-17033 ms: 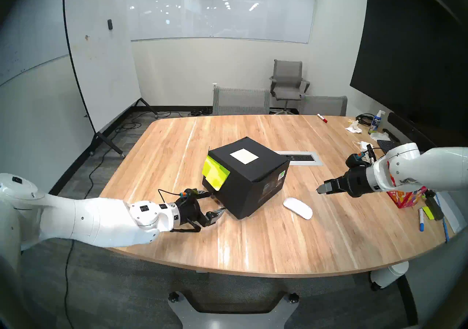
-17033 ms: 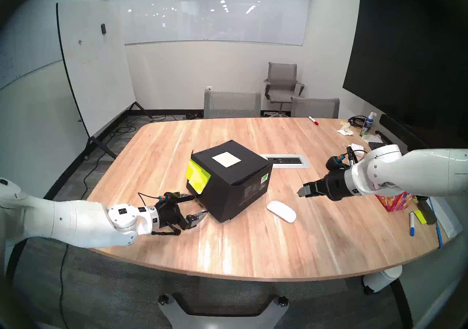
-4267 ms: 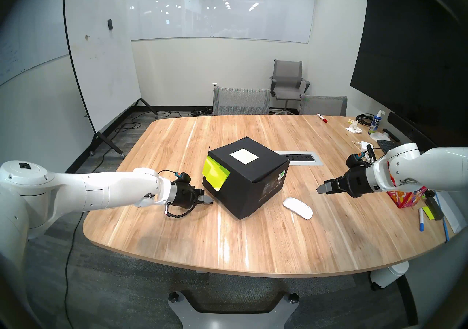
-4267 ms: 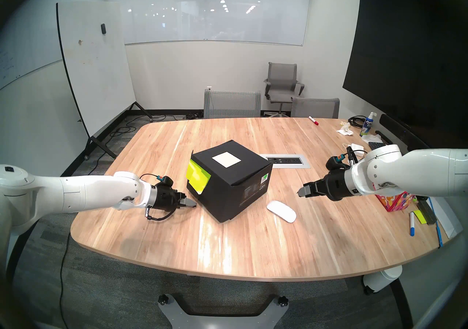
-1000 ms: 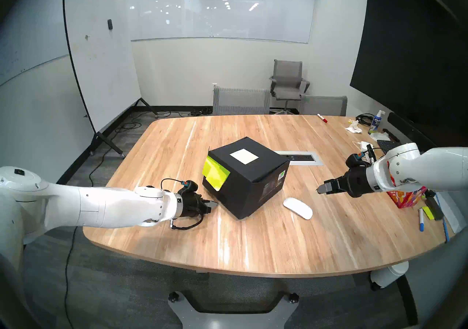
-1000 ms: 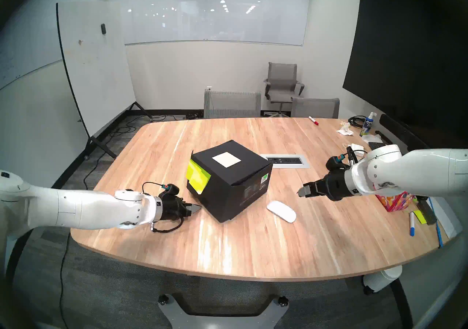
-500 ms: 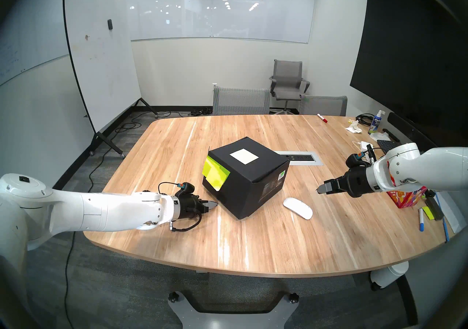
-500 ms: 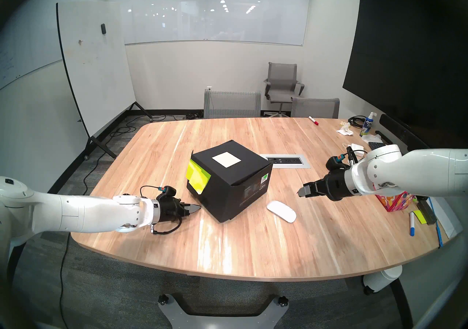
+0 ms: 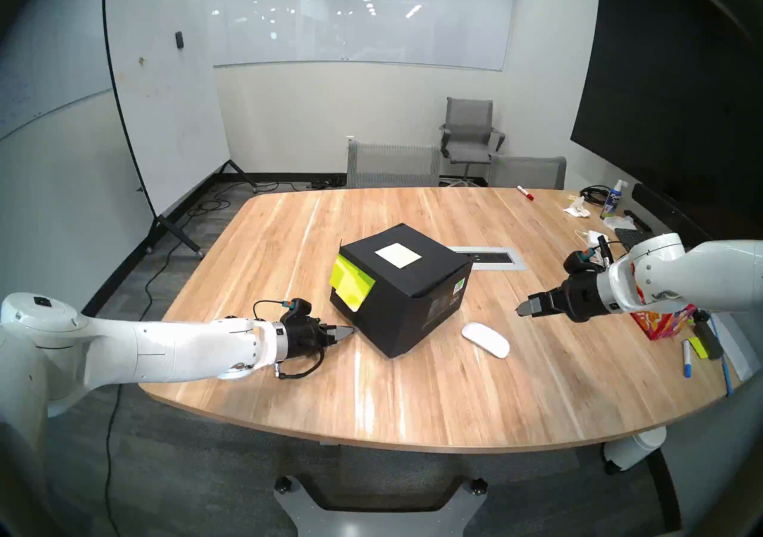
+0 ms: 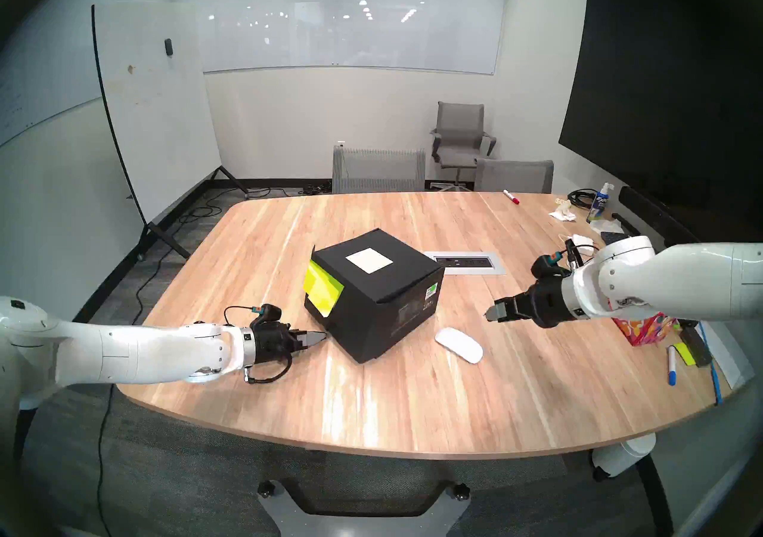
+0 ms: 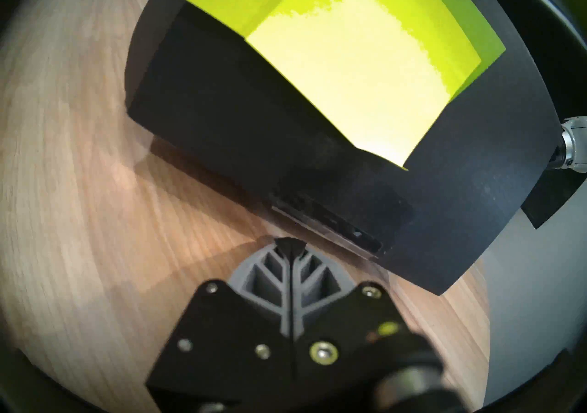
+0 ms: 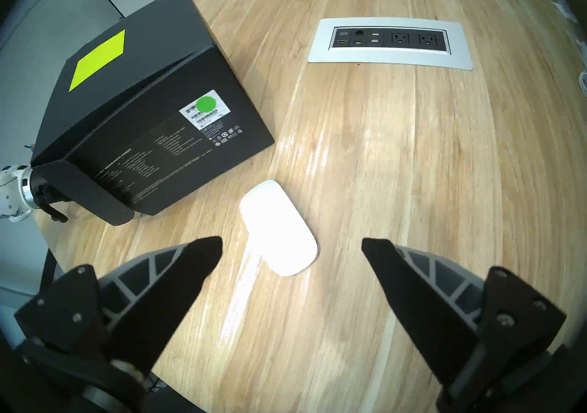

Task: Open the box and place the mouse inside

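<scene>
The black cardboard box sits closed on the wooden table, one corner turned toward the robot, its lid flap with yellow-green sticky notes facing the left gripper. That gripper's fingers are pressed flat together with nothing between them, their joined tip just short of the box's lower edge below the notes. Only the left wrist camera shows how close this is: the tip lies right before a thin slot along the box's bottom edge, and whether it touches I cannot tell.

The white mouse lies flat on the table on the box's other side, below and ahead of the right gripper, which hangs above the table well clear of it. In the head views the jaws look nearly edge-on; the right wrist view shows them spread wide and empty, with the mouse lying just ahead of the gap between the fingertips. Its long axis runs diagonally, one end toward the box's printed side. That view also shows the barcode label with a green dot and, farther ahead, the silver power outlet panel.
</scene>
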Robot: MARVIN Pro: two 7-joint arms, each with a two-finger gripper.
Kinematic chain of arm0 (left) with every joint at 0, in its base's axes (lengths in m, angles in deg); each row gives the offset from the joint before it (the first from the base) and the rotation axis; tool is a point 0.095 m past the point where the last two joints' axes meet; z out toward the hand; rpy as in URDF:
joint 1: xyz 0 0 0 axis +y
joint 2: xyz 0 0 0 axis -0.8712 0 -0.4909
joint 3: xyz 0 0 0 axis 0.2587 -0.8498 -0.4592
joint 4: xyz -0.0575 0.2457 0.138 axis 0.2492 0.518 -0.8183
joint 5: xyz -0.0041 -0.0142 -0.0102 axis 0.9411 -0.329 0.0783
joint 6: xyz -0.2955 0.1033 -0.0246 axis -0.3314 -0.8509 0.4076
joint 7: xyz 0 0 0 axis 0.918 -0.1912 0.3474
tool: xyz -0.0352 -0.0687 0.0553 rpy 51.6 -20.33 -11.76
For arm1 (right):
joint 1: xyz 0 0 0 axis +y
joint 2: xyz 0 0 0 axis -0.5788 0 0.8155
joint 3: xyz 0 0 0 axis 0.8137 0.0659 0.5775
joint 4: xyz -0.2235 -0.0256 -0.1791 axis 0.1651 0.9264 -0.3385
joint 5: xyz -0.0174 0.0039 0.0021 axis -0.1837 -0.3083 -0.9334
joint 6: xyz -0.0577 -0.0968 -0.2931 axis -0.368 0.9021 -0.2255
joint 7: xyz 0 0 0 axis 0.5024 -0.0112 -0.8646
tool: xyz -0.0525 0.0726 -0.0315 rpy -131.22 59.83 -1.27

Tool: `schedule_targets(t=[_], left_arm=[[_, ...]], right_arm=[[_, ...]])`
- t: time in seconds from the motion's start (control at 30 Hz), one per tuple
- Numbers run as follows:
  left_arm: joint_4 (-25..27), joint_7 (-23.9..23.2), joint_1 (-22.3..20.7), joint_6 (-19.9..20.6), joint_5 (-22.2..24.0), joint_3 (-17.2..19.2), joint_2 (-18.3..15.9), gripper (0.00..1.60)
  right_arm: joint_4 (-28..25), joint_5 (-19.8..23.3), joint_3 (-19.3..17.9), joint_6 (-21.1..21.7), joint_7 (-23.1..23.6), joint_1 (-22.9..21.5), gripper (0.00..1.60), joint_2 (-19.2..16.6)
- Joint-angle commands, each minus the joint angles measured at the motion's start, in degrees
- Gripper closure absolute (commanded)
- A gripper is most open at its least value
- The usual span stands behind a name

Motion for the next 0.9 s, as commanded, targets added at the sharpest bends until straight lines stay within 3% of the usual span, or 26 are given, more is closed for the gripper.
schedule_targets(t=[0.0,0.7,0.8,0.87], left_arm=[[0.70,-1.14,-0.37,-0.94,0.61,1.05,-0.37,1.60],[2.49,-0.09,-0.69,-1.45,1.63,1.24,-1.14,1.60],[2.71,-0.16,-1.37,-0.04,1.67,1.01,-1.32,1.60],[2.80,-0.37,-2.67,2.93,1.04,0.23,-1.62,1.60]], right_arm=[[-0.14,-0.12,-0.42,-0.04,-0.13,-0.80,0.00,0.05],[-0.13,-0.12,-0.42,-0.04,-0.13,-0.80,0.00,0.06],[-0.13,-0.12,-0.42,-0.04,-0.12,-0.79,0.00,0.06],[-0.13,-0.11,-0.43,-0.05,-0.12,-0.79,0.00,0.07]])
